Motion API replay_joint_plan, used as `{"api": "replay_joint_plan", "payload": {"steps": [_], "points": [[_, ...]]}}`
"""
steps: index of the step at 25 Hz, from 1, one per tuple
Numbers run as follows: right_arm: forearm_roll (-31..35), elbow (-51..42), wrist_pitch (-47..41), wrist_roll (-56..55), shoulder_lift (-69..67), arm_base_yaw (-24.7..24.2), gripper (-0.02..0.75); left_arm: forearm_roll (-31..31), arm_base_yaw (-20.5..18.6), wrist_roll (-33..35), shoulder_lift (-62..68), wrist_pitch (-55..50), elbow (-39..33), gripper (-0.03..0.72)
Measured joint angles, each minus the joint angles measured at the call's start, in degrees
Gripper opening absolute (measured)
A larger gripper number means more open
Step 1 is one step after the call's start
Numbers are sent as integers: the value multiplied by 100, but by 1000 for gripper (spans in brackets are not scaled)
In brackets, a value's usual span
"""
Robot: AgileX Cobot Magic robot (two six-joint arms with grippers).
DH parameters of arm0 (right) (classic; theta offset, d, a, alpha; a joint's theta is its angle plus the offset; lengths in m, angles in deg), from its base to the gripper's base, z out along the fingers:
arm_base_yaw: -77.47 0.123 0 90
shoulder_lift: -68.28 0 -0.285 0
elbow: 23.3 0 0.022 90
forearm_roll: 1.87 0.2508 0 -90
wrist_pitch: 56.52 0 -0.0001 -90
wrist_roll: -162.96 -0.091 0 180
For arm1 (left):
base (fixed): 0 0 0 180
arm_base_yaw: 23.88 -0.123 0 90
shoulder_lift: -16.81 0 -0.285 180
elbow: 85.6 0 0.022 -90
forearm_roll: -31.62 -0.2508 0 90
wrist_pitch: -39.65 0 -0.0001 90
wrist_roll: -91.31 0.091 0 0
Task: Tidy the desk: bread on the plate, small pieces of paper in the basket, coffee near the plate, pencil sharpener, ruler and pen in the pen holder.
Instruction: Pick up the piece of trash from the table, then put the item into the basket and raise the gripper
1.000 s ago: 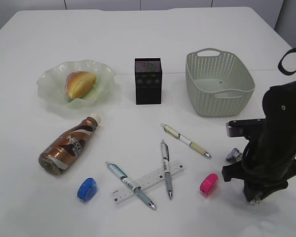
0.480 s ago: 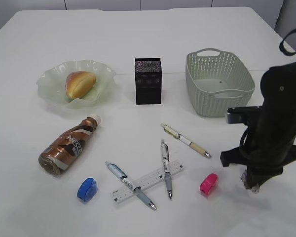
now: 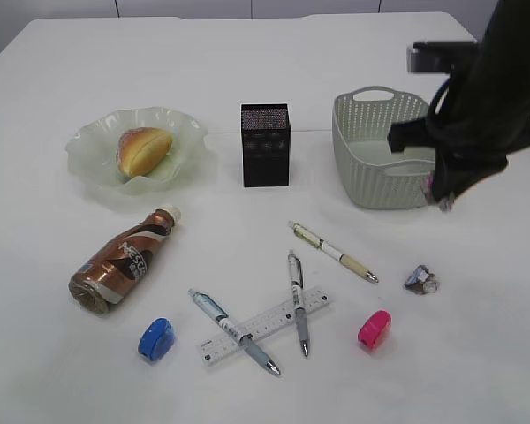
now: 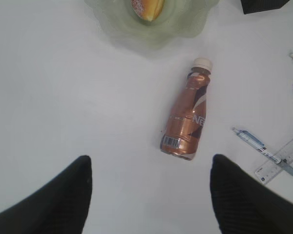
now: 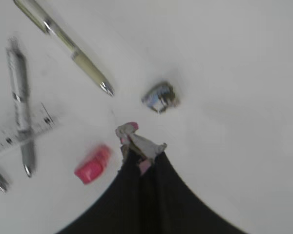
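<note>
My right gripper (image 3: 442,196) is shut on a crumpled piece of paper (image 5: 136,141) and hangs in the air by the front right of the grey-green basket (image 3: 371,181). A second paper scrap (image 3: 420,280) lies on the table, also in the right wrist view (image 5: 159,96). The bread (image 3: 143,149) lies on the green plate (image 3: 88,159). The coffee bottle (image 3: 124,261) lies on its side. A blue sharpener (image 3: 155,339), a pink sharpener (image 3: 374,329), a ruler (image 3: 265,325) and three pens lie in front. My left gripper (image 4: 149,187) is open above bare table near the bottle (image 4: 186,123).
The black pen holder (image 3: 265,145) stands upright between plate and basket. One pen (image 3: 333,251) lies apart; two pens (image 3: 297,300) cross the ruler. The table's far edge runs behind the basket.
My right gripper has risen from the table near the pink sharpener and moved back toward the basket, carrying a paper scrap. The other scrap is uncovered now.
</note>
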State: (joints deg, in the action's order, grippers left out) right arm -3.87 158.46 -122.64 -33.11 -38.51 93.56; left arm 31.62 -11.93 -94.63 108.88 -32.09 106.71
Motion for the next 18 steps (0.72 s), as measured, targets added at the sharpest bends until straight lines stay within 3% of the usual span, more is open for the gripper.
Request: {"api": "replay_joint_plan", "payload": {"steps": [8, 18], "points": [[-901, 1576, 562, -87, -159, 13, 27, 67, 0, 0, 0, 0, 0, 542], [-1934, 2658, 1557, -511, -1541, 13, 27, 241, 0, 0, 0, 0, 0, 542]]}}
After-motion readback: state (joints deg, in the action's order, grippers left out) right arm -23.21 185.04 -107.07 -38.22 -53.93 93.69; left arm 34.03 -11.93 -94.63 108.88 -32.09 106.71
